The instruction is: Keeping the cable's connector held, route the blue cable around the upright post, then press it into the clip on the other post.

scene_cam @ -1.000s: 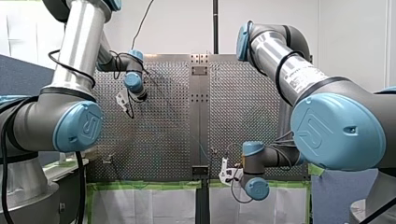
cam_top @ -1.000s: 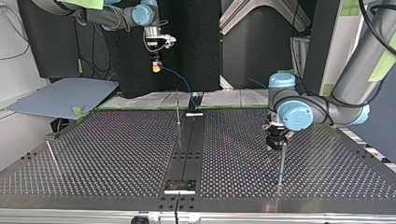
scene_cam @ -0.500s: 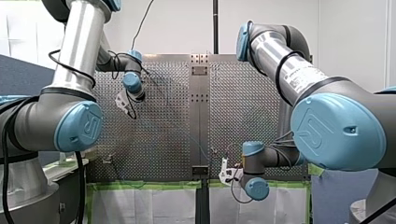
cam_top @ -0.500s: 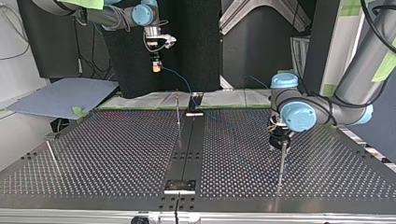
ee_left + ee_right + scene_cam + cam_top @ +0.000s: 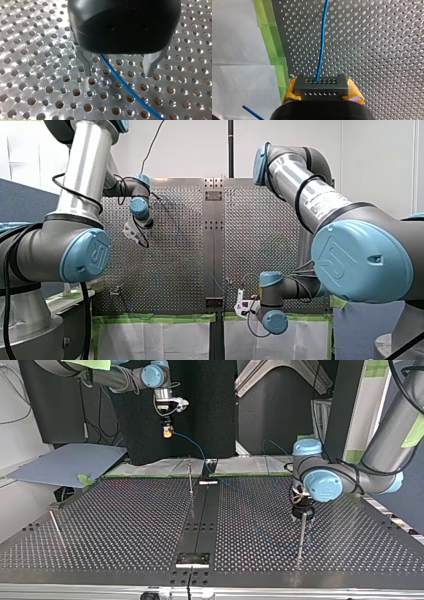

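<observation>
Blue cable (image 5: pixel 125 86), anchored by its dark grey connector block (image 5: pixel 321 86) clamped in my right gripper (image 5: pixel 167 432), passes loosely between the open metal fingers of my left gripper (image 5: pixel 118 72), seemingly for steering round the thin upright post (image 5: pixel 301 532).

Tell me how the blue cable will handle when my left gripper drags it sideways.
Probably floppy: the blue cable hangs in a loose curve from the connector my right gripper clamps, seen in the top view. It looks thin and light, so it might slide through my left gripper's open fingers rather than follow.
</observation>
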Controlling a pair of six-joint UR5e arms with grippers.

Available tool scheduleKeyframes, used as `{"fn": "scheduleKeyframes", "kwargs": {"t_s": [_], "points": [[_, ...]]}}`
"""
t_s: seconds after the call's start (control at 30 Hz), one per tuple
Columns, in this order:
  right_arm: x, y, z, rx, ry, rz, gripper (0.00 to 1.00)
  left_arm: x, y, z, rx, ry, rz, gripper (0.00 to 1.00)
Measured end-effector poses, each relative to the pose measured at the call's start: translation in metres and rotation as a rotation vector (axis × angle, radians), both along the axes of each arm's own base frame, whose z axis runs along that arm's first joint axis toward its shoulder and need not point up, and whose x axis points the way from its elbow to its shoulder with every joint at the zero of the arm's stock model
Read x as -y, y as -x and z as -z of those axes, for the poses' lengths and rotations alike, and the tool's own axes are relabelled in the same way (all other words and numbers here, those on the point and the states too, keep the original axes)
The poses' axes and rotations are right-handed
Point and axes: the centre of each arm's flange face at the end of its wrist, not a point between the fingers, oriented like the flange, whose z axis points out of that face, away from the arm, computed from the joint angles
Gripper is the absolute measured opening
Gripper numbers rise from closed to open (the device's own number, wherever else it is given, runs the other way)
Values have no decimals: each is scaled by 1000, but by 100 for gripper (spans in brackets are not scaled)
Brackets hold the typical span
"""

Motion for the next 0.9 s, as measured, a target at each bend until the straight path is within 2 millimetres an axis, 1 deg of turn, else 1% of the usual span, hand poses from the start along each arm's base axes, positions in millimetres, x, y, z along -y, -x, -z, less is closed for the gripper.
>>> {"fn": "scheduleKeyframes", "kwargs": {"t_s": [0.9], "points": [[1,-1,0,2,1,0,0,0,4,3,12,266,-62,100]]}}
